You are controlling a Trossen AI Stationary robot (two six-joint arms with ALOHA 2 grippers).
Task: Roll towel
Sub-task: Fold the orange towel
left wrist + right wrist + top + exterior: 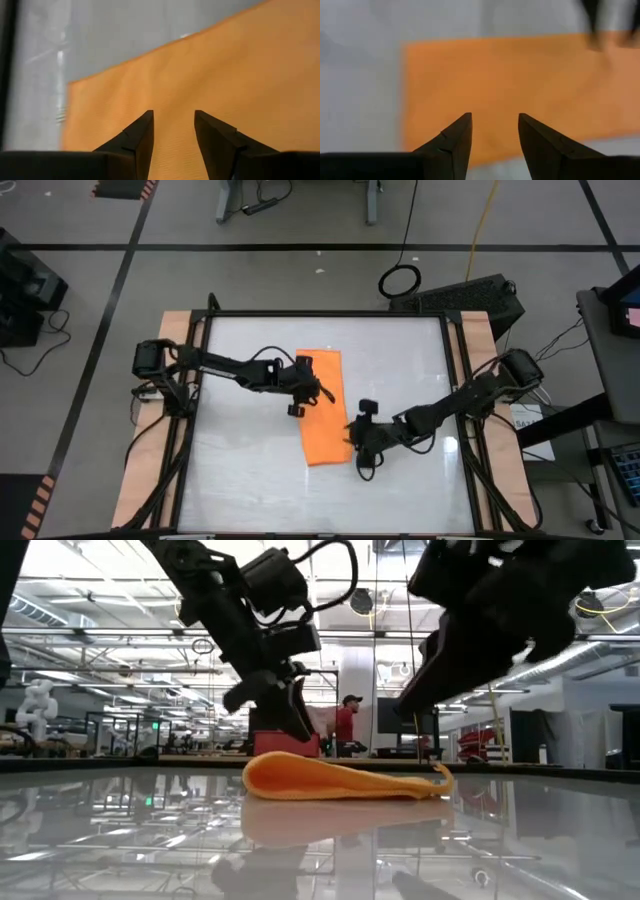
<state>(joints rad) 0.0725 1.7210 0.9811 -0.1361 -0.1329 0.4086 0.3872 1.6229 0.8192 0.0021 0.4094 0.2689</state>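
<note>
The small bright orange fabric towel (323, 408) lay folded lengthwise mid-table on the white tabletop (240, 470). The left gripper (173, 131) hovered over its far end, fingers spread and empty. The right gripper (494, 134) hovered over its near end, likewise spread.

Tabletop (250, 470): white, glossy, reflective; dark frame around it, wooden boards along both sides.
Floor (300, 275): grey, crossed by dark tape lines.
Cable coil (400, 280): black loop on the floor beyond the table's far edge.
Yellow cable (483, 225): runs across the floor.
Person (345, 725): red top, standing in the room behind.
</note>
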